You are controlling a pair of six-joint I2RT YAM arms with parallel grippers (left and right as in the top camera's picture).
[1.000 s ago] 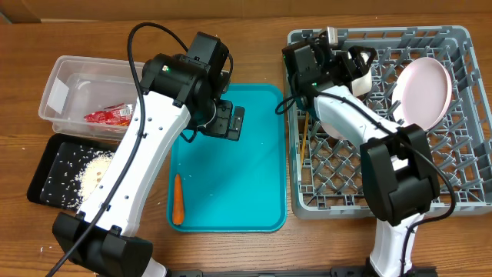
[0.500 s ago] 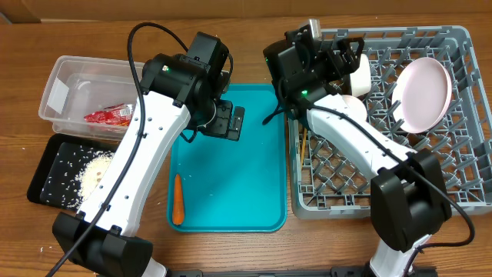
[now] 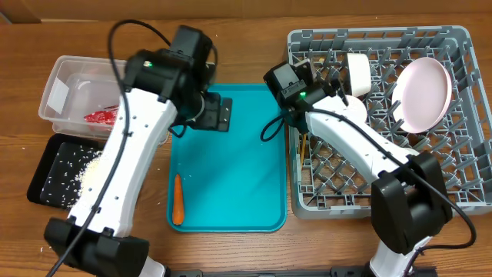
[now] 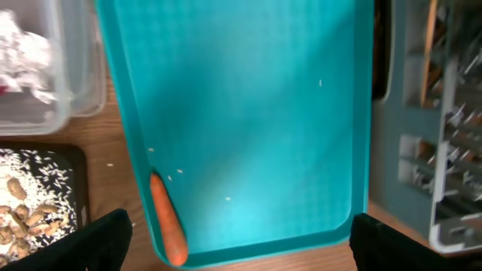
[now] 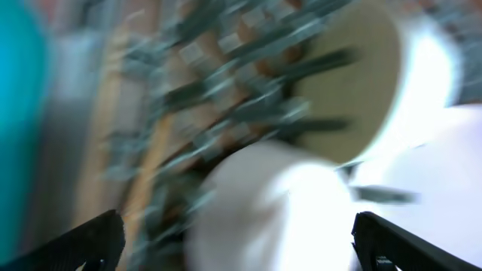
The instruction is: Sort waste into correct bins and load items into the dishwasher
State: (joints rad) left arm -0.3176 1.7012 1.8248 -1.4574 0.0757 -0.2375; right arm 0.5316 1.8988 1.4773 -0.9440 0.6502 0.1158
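Your left tool (image 4: 241,247) hangs over the teal tray (image 3: 238,177), its fingers spread wide with nothing between them. The carrot (image 4: 167,229) lies in that tray along its left rim, near the corner on the robot's side. A few pale specks are scattered on the tray floor nearby.

Left of the tray, on the desk (image 3: 231,254), the clear tub (image 3: 73,75) holds the red-and-white wrapper (image 3: 100,117) and the crumpled napkin (image 4: 16,41). A white label (image 3: 55,96) sits on the tub's left wall. Any writing on it, and the print on the wrapper, is too small to read. The black tray (image 3: 42,185) sits just in front of the tub and carries the grain scraps (image 3: 91,168), with tan lumps mixed in.

Your right tool (image 5: 241,248) is over the left rear part of the dish rack (image 3: 461,181). Its wrist view is smeared with blur, but the two fingers sit apart and grip nothing. In the rack, the plate (image 3: 423,92) stands tilted on edge among the pegs at the right rear. A bowl (image 3: 358,73) rests on its side just left of it. A second round white shape (image 5: 279,203) is too blurred to name. The wooden stick (image 3: 304,142) lies along the rack's left wall.
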